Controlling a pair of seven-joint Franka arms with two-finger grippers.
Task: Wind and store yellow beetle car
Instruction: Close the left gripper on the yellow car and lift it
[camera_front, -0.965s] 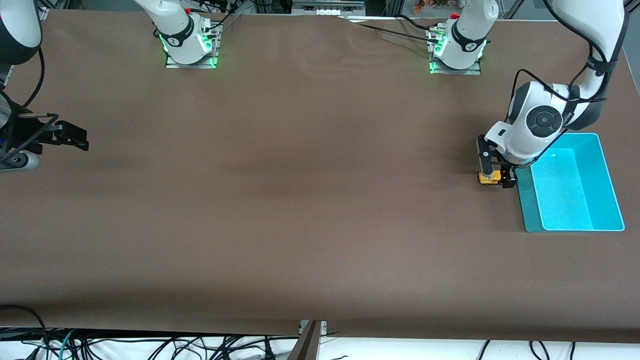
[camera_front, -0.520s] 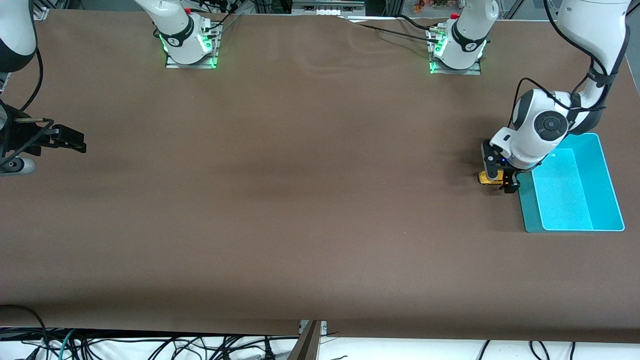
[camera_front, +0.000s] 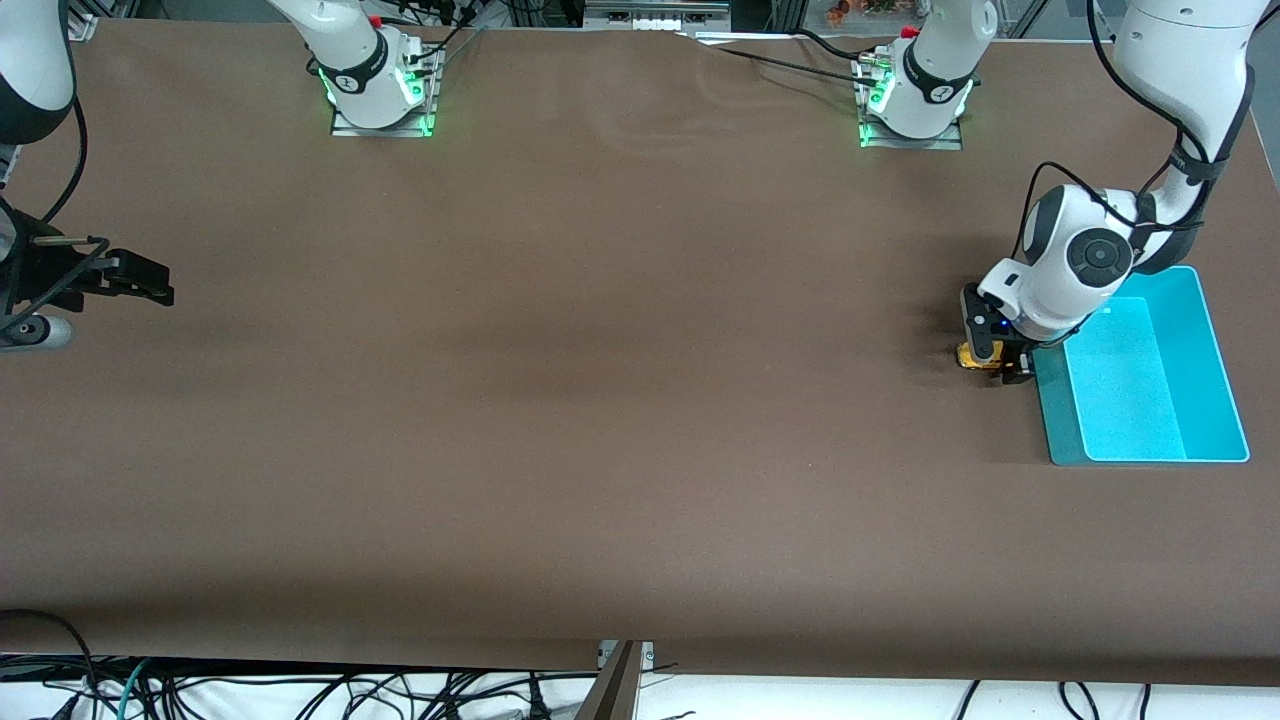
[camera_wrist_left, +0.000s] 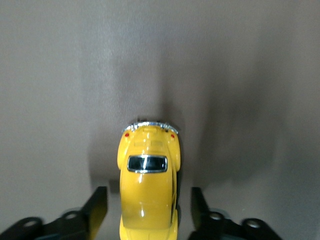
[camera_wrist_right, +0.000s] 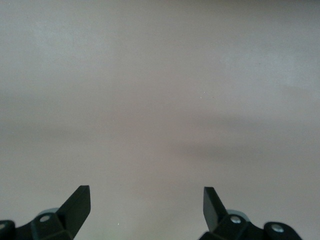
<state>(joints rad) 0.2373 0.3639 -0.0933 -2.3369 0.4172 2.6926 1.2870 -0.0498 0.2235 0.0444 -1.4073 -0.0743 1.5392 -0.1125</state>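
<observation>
Table (camera_front: 600, 400) covered in brown, and the left gripper (camera_front: 998, 365) is down at its surface toward the left arm's end, straddling the yellow beetle car (camera_front: 975, 357). In the left wrist view the car (camera_wrist_left: 148, 185) stands on its wheels between the two black fingers (camera_wrist_left: 97, 207), one finger at each flank with a thin strip of table showing on both sides, so the jaws are apart and not clamped on the car. The car's rounded body with its small dark window pokes out past the fingertips. Just beside the gripper, toward the left arm's end of the table, sits the cyan bin (camera_front: 1215, 360), with nothing in it.

The right gripper (camera_front: 150, 280) waits over bare table at the right arm's end, its fingers (camera_wrist_right: 77, 202) spread wide with nothing between them.
</observation>
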